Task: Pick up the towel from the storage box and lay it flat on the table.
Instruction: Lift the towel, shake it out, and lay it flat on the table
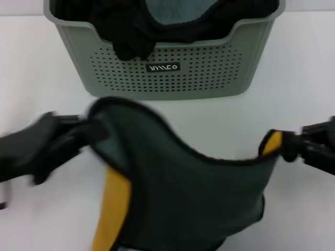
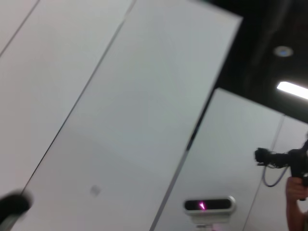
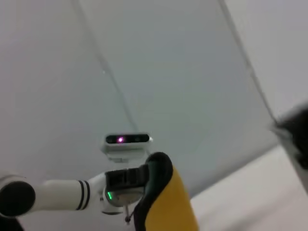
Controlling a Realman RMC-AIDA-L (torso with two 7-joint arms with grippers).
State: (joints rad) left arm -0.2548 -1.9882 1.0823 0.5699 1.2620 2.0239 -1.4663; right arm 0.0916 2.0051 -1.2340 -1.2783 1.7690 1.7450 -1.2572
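Observation:
In the head view the towel (image 1: 193, 193), dark grey-green with a black border and a yellow underside, hangs stretched between my two grippers in front of the storage box (image 1: 167, 73), above the white table (image 1: 31, 78). My left gripper (image 1: 86, 130) is shut on its left corner. My right gripper (image 1: 288, 146) is shut on its right corner, where the yellow side folds over. The towel sags in the middle and its lower part runs out of the picture. The right wrist view shows a yellow, black-edged towel corner (image 3: 163, 202).
A plain black cloth (image 1: 131, 31) and a pale teal cloth (image 1: 175, 10) lie in the box. Both wrist views face up at wall panels. A person with a camera (image 2: 293, 168) stands far off. My other arm (image 3: 57, 195) shows in the right wrist view.

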